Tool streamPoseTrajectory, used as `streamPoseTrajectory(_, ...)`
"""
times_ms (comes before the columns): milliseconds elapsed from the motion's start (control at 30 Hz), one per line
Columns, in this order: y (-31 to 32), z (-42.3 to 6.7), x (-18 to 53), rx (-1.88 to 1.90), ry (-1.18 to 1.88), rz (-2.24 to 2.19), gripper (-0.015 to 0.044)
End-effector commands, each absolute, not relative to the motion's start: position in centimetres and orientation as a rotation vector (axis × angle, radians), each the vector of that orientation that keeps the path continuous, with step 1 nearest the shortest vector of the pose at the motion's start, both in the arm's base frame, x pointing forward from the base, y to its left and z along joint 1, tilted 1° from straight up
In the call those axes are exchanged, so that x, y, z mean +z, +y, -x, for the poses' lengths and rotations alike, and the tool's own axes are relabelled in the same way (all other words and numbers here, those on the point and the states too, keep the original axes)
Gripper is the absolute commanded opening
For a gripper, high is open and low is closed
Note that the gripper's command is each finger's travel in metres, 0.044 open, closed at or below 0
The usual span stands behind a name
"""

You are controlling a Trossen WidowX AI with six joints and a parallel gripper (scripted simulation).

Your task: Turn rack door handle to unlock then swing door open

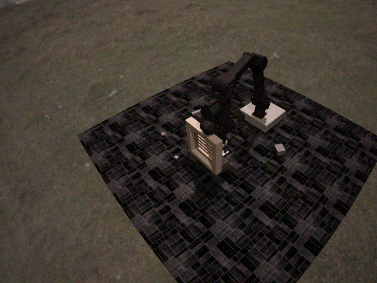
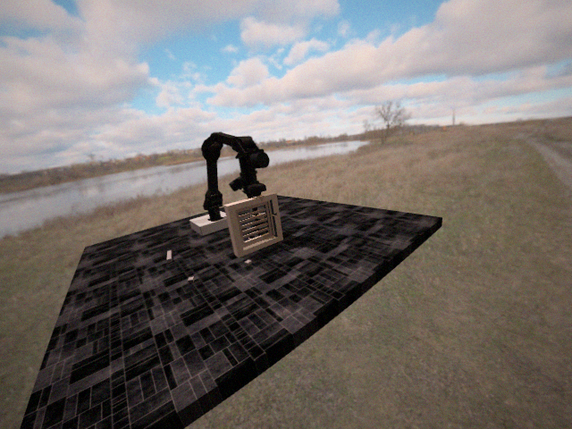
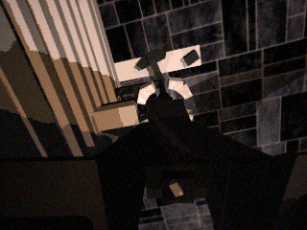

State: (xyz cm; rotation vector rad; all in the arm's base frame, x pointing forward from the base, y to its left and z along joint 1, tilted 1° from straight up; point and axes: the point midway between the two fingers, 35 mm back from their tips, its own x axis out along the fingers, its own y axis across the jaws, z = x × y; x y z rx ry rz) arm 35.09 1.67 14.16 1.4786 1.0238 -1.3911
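Behind the frame [image 1: 217, 157] [image 2: 234, 235], your gripper [image 3: 168, 128] is partly closed on the handle; dark patchwork table [image 1: 243, 207] [image 2: 184, 332] beneath, grassland around.

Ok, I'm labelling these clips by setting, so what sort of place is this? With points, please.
Apparently open grassland beside water: dry grass [image 2: 439, 323], a river or lake [image 2: 92, 194] and a bare tree [image 2: 389, 115].

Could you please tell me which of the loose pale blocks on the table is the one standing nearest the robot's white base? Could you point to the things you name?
The pale cube [image 1: 280, 148], the largest of the loose blocks, sitting on the handle side of the frame [image 1: 217, 158] [image 2: 234, 235].
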Motion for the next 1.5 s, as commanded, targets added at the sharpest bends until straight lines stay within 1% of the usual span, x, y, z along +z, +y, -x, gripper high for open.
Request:
streamPoseTrajectory(0,1.6,-35.1,14.1,-1.395,1.020,-1.475,0.0016)
streamPoseTrajectory(700,1.0,-33.4,14.1,-1.109,1.218,-1.175,0.0016)
streamPoseTrajectory(1467,-1.2,-30.0,13.8,-0.808,1.369,-0.855,0.0016)
